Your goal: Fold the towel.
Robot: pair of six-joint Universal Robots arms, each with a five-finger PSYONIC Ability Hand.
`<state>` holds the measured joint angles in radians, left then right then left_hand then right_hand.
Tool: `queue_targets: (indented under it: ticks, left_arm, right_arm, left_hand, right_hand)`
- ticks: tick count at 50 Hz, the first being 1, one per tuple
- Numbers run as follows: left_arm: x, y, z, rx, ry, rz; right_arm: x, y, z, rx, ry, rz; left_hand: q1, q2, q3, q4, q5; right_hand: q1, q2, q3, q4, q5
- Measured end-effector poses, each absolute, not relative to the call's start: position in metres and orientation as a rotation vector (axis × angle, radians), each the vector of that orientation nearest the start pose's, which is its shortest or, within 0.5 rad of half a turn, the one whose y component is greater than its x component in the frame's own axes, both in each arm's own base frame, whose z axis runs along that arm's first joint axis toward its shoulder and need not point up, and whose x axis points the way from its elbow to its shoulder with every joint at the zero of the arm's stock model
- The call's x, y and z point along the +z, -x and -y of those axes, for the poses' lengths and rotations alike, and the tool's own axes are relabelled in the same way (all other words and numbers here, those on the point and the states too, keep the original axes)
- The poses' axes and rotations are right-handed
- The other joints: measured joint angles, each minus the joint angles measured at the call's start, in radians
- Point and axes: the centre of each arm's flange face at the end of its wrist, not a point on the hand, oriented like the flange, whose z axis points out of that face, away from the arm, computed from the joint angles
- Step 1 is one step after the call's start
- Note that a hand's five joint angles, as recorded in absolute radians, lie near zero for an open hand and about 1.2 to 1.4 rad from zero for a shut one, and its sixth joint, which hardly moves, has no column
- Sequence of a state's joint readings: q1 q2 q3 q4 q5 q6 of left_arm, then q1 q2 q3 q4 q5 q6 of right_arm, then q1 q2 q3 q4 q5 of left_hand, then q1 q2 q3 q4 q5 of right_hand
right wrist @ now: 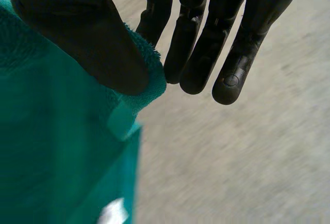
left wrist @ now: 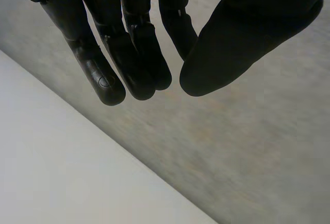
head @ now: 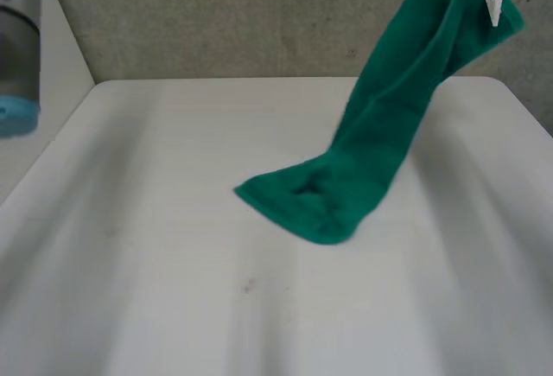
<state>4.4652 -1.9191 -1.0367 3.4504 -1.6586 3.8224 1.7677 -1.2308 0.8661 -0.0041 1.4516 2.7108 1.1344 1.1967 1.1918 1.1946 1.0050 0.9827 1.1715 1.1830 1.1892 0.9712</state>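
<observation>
Towel, the green one, is pinched by the right robot hand. In the right wrist view the thumb sits on top of what looks like a corner of the cloth and presses it against the fingers, which are pretty much straight. A small green tab pokes out of the edge just below the thumb, and the rest of the cloth drops away under the palm. The left robot hand is holding nothing. Its fingers are relaxed and hang loosely, with the thumb close to them but not touching anything, and it's out past the edge of the desk with the grey backdrop behind it. From the head view the towel is lifted up high on the right side, over the far right part of the desk. It hangs down at a slant in a long bunched strip. A white tag shows near the raised end. The lower end hangs free above the desk around the middle, slightly right of centre, so it's all in the air. The left arm, grey with its light-blue cap, is at the far left, well apart from the towel.
</observation>
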Motion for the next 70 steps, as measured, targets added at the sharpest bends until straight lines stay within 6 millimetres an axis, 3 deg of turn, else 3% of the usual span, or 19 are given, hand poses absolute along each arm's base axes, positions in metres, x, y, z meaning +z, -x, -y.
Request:
queue_targets:
  ticks: [4,5,7,8,9,10,16,22,23,26,28,36,39,46,58,61,62,67,70]
  left_arm:
    - [0.338,0.224,0.364,-2.249,-0.628,-1.532]
    - [0.319,0.228,0.359,-2.224,-0.665,-1.614]
    - [0.303,0.231,0.353,-2.204,-0.694,-1.681]
    - [0.288,0.236,0.345,-2.188,-0.724,-1.748]
    - [0.282,0.239,0.342,-2.182,-0.738,-1.779]
    - [0.269,0.245,0.333,-2.174,-0.766,-1.845]
    - [0.242,0.276,0.301,-2.198,-0.837,-2.055]
    - [0.237,0.3,0.281,-2.258,-0.815,-2.24]
    - [0.236,0.311,0.272,-2.281,-0.776,-2.357]
    - [0.234,0.317,0.269,-2.283,-0.752,-2.424]
    - [0.228,0.328,0.261,-2.263,-0.678,-2.603]
    - [0.21,0.344,0.254,-2.178,-0.49,-2.9]
    - [0.197,0.354,0.254,-2.135,-0.376,-3.036]
    - [0.182,0.381,0.247,-2.105,-0.422,-3.178]
    - [0.154,0.41,0.23,-2.005,-0.5,-3.342]
    - [0.148,0.413,0.228,-1.988,-0.512,-3.35]
    - [0.146,0.414,0.228,-1.987,-0.507,-3.345]
    - [0.159,0.407,0.231,-2.049,-0.458,-3.269]
    - [0.188,0.39,0.235,-2.159,-0.409,-3.132]
  right_arm:
    - [0.365,-0.22,0.356,-2.538,0.859,-1.872]
    - [0.353,-0.22,0.355,-2.494,0.897,-1.917]
    - [0.343,-0.22,0.354,-2.46,0.926,-1.95]
    - [0.335,-0.22,0.352,-2.43,0.953,-1.979]
    - [0.332,-0.22,0.352,-2.421,0.96,-1.988]
    - [0.329,-0.22,0.351,-2.408,0.973,-2.001]
    - [0.352,-0.219,0.345,-2.487,0.957,-1.94]
    - [0.394,-0.217,0.333,-2.623,0.901,-1.812]
    - [0.414,-0.216,0.324,-2.682,0.875,-1.743]
    - [0.425,-0.216,0.317,-2.711,0.863,-1.702]
    - [0.447,-0.218,0.298,-2.763,0.841,-1.605]
    - [0.467,-0.228,0.265,-2.784,0.838,-1.485]
    - [0.478,-0.237,0.242,-2.778,0.846,-1.405]
    - [0.498,-0.242,0.203,-2.79,0.837,-1.27]
    - [0.509,-0.242,0.179,-2.795,0.826,-1.19]
    - [0.507,-0.243,0.178,-2.782,0.835,-1.199]
    - [0.505,-0.244,0.179,-2.773,0.842,-1.214]
    - [0.488,-0.246,0.188,-2.718,0.886,-1.31]
    - [0.459,-0.249,0.206,-2.626,0.958,-1.467]
  left_hand:
    - [-0.003,-0.003,-0.003,-0.004,-0.003]
    - [-0.311,-0.309,-0.303,-0.307,-0.294]
    - [-0.383,-0.371,-0.365,-0.371,-0.356]
    - [-0.657,-0.653,-0.642,-0.64,-0.626]
    - [-0.657,-0.653,-0.642,-0.64,-0.626]
    - [-0.834,-0.862,-0.851,-0.866,-0.852]
    - [-0.867,-0.93,-0.925,-0.935,-0.927]
    - [-0.861,-0.924,-0.922,-0.926,-0.916]
    - [-0.841,-0.897,-0.904,-0.899,-0.883]
    - [-0.82,-0.881,-0.883,-0.88,-0.865]
    - [-0.803,-0.866,-0.862,-0.863,-0.845]
    - [-0.803,-0.863,-0.86,-0.86,-0.84]
    - [-0.803,-0.863,-0.86,-0.86,-0.84]
    - [-0.795,-0.85,-0.853,-0.852,-0.835]
    - [-0.614,-0.686,-0.678,-0.682,-0.668]
    - [-0.302,-0.409,-0.406,-0.406,-0.399]
    - [-0.013,-0.106,-0.106,-0.114,-0.112]
    - [0.002,-0.008,-0.012,-0.006,-0.045]
    - [0.002,-0.005,-0.008,-0.005,-0.045]
  right_hand:
    - [0.002,0.0,0.0,0.0,0.0]
    - [0.003,0.004,0.002,0.0,0.0]
    - [0.003,0.009,0.005,0.0,0.0]
    - [0.003,0.009,0.005,0.0,0.0]
    - [0.003,0.009,0.005,0.0,0.0]
    - [0.003,0.009,0.005,0.0,0.0]
    - [0.003,0.009,0.005,0.0,0.0]
    - [0.003,0.009,0.005,0.001,0.0]
    - [0.003,0.009,0.005,0.001,0.0]
    - [0.003,0.009,0.005,0.001,0.0]
    - [0.003,0.009,0.005,0.001,0.0]
    - [0.003,0.009,0.005,0.001,0.0]
    - [0.004,0.009,0.005,0.004,0.0]
    - [0.004,0.009,0.005,0.004,0.0]
    - [0.004,0.009,0.005,0.004,0.0]
    - [0.004,0.009,0.005,0.004,0.0]
    - [0.004,0.009,0.005,0.004,0.0]
    - [0.004,0.009,0.005,0.004,0.0]
    - [0.004,0.009,0.005,0.004,0.0]
